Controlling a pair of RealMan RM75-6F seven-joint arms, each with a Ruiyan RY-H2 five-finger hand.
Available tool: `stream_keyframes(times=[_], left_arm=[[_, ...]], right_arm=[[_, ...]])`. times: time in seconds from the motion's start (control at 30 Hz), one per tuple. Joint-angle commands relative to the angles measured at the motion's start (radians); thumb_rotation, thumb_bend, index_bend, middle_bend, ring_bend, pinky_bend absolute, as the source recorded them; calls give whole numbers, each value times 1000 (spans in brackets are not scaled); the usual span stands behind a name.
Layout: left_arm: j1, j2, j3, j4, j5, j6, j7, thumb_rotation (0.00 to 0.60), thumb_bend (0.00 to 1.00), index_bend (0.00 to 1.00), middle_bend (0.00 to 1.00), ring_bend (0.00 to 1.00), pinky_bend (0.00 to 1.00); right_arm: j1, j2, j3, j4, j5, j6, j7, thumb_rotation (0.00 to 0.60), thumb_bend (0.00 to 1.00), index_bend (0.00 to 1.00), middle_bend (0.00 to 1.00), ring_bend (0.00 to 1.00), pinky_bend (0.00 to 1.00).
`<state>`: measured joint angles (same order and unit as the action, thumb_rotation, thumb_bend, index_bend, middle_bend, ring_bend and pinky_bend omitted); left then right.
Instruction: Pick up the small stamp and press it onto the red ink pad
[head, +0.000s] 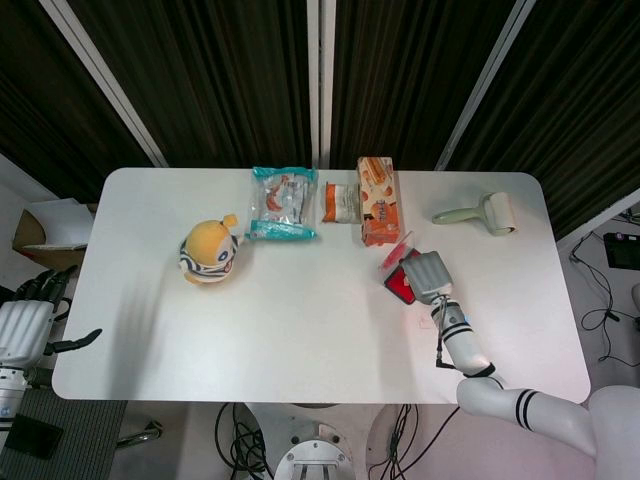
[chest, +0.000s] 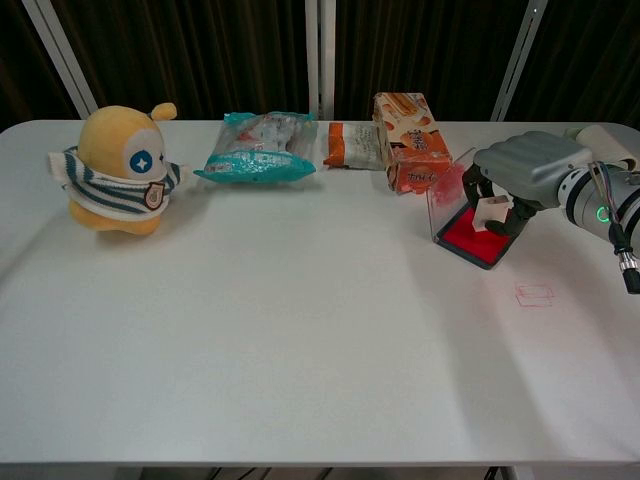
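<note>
Nearest to you, your left hand hung off the left edge of the surface, holding nothing, with its fingers apart. A faint red rectangular print lay on the surface, near the ink pad.

Just beyond it, your right hand was over the red ink pad, its fingers clamped on the small stamp. The stamp sat low over the red face; whether it touched, I cannot tell. It seemed a light, stiff plastic block, so I think a pinch on its two side faces was the good hold. Its smooth sides may slip if you press hard. Its long axis stood nearly upright, a little tilted, with the printing face down toward the pad. The clear lid stood open at the left edge of the pad.

Farther away stood the plush toy, the teal snack bag, the small orange packet, the orange box and the lint roller.
</note>
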<state>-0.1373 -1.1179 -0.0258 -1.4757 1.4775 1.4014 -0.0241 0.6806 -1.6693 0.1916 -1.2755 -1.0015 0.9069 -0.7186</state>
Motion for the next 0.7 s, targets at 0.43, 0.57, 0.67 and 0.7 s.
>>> stream_keyframes(times=[0.43, 0.57, 0.67, 0.7], left_arm=[[0, -2, -3, 9, 7, 7, -23, 348, 103, 54, 169, 118, 199], [0, 0, -3, 2, 7, 8, -14, 346, 103, 54, 169, 118, 199], [-2, 2, -4, -6, 8, 8, -6, 348, 103, 54, 169, 118, 199], [-2, 3, -3, -9, 8, 7, -3, 348, 103, 54, 169, 118, 199]], right_arm=[[12, -16, -29, 48, -23, 12, 75, 600, 318, 614, 561, 730, 931], [4, 24, -20, -11, -50, 52, 101, 600, 318, 616, 563, 730, 931], [-8, 69, -10, -85, -82, 99, 123, 600, 318, 616, 563, 730, 931], [-15, 89, -11, -118, -97, 119, 127, 600, 318, 616, 563, 730, 931]])
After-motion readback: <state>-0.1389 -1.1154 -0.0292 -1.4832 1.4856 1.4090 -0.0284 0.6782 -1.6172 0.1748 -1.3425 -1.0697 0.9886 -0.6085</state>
